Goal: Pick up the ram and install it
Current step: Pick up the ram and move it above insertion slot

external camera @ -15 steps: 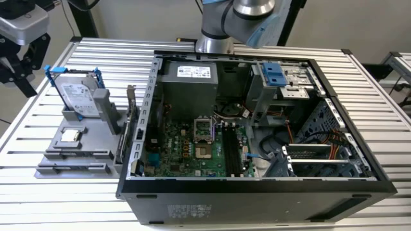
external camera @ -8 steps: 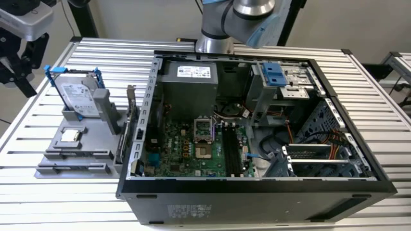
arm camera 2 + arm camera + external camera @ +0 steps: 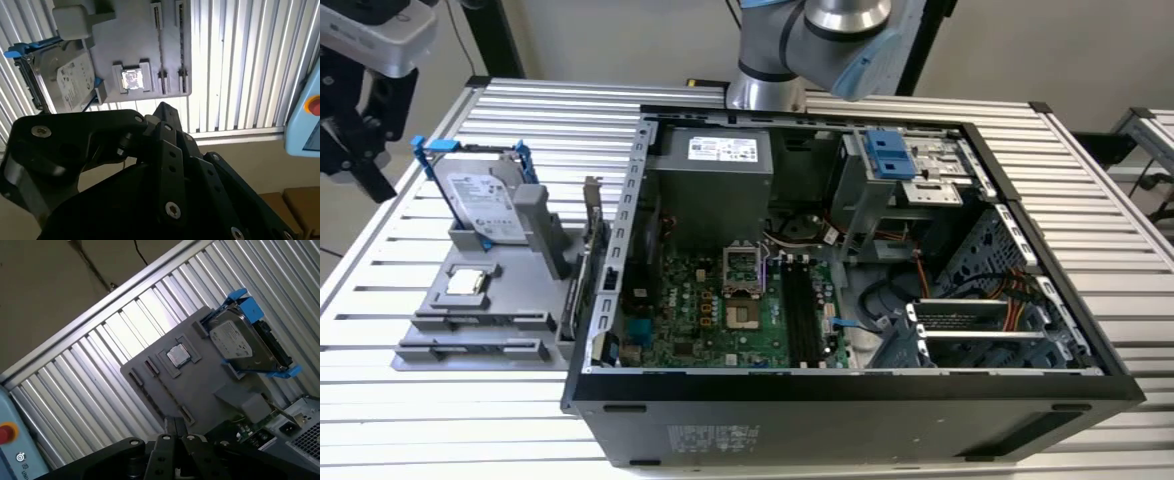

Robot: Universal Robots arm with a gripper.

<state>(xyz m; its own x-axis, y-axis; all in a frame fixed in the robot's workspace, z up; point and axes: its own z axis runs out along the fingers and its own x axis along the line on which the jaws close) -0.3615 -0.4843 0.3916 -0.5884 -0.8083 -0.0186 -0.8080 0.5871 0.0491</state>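
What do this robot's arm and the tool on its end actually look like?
The arm is a thick silver-grey metal tube with rounded joints, one closed by a light blue cap. In both wrist views the tool is matt black: flat, angular link plates set side by side, dotted with round silver screw heads.

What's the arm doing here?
The arm's pincer hangs at the exterior view's left, over the table. It is above the grey parts fixture, which holds a hard drive and a processor chip. It grips nothing. The open computer case sits next to the fixture.
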